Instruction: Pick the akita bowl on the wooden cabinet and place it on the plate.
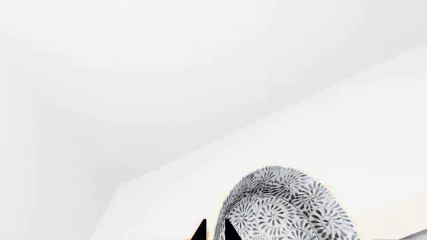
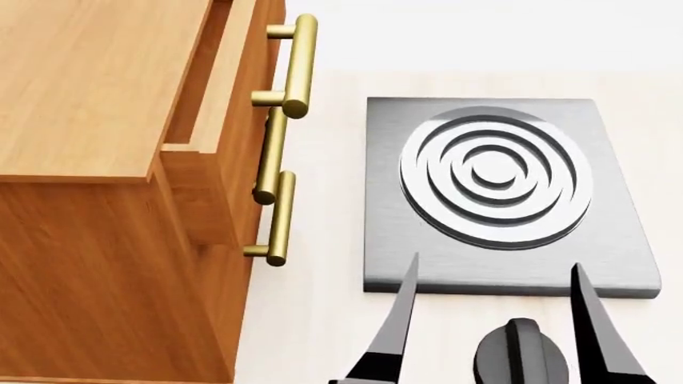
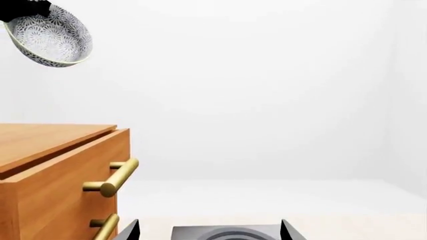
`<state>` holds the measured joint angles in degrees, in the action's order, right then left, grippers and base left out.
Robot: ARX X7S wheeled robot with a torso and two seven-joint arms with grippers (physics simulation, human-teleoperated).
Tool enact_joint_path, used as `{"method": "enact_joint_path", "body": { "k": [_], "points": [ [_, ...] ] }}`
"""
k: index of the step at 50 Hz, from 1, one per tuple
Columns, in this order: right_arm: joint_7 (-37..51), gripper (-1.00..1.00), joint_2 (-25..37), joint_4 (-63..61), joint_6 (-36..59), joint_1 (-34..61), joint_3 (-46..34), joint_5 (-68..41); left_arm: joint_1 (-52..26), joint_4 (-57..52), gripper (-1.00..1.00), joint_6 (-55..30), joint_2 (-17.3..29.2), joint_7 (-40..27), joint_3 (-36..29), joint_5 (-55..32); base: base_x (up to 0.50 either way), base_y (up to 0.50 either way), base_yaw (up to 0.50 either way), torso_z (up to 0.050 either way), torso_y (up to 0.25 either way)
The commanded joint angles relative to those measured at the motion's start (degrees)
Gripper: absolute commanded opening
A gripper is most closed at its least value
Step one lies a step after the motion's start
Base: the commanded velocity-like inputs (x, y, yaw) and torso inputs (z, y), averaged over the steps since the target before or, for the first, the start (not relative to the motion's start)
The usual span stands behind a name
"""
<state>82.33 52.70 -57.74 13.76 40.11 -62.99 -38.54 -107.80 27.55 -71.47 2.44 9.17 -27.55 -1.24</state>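
Note:
The akita bowl (image 1: 287,210) has a white body with a dense dark leafy pattern. It hangs tilted in the air, and my left gripper (image 1: 215,231) is shut on its rim. In the right wrist view the bowl (image 3: 53,37) is high above the top of the wooden cabinet (image 3: 53,150), with the left gripper (image 3: 20,9) dark at its upper edge. The cabinet (image 2: 96,80) fills the left of the head view. My right gripper (image 2: 497,264) stands open and empty low in front, its jaws wide apart. The plate is out of view.
A grey slab with raised concentric rings (image 2: 491,176) lies on the pale table right of the cabinet. A black knob (image 2: 520,352) sits between my right fingers. Brass bar handles (image 2: 299,64) stick out from the drawers, and the top drawer stands slightly out.

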Motion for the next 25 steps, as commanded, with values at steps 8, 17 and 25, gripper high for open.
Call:
{"method": "enact_joint_path", "body": {
  "k": [8,17,25],
  "points": [
    [0.6,1.00,0.3,-0.8,0.5,0.3,0.1,-0.2,2.5,-17.0,-1.00,1.1,2.0,1.2,-6.9,-0.3,0.00,0.00,0.00,0.000,0.000],
    [0.2,1.00,0.0,-0.2,0.2,0.2,-0.1,-0.2,3.3,-21.8,-1.00,3.7,3.5,2.4,-9.9,-0.6,0.00,0.00,0.00,0.000,0.000],
    [-0.1,1.00,0.1,0.2,-0.3,0.1,0.1,-0.3,3.8,-26.4,-1.00,6.2,5.0,4.3,-12.7,-1.1,0.00,0.00,0.00,0.000,0.000]
  ]
}}
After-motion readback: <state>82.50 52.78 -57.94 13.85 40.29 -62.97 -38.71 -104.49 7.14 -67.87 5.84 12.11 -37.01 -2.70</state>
